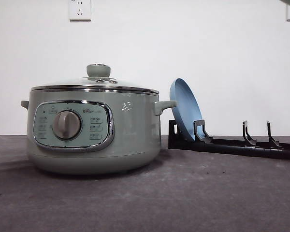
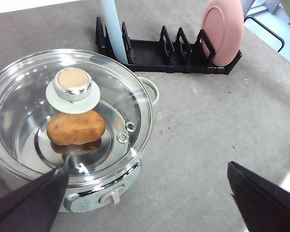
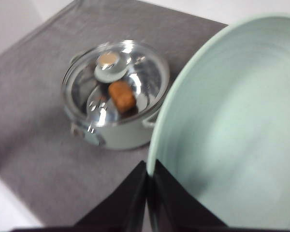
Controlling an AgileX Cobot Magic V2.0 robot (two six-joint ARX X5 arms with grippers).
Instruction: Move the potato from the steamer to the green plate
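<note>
The steamer (image 1: 94,130) stands on the grey table with its knobbed glass lid (image 2: 72,89) on. Through the glass, the orange-brown potato (image 2: 76,128) lies on the pot's floor, also seen from higher up in the right wrist view as the potato (image 3: 122,95). My left gripper (image 2: 145,205) hovers open above the pot's front and the table beside it, nothing between its dark fingers (image 2: 29,205). My right gripper (image 3: 148,169) is shut on the rim of the green plate (image 3: 232,125), held in the air above and to the side of the steamer (image 3: 113,96).
A black dish rack (image 2: 169,58) lies behind and right of the pot. A blue plate (image 1: 185,108) stands in its near-pot slot and a pink plate (image 2: 223,31) in its far slot. Bare grey table (image 2: 208,125) spreads right of the steamer.
</note>
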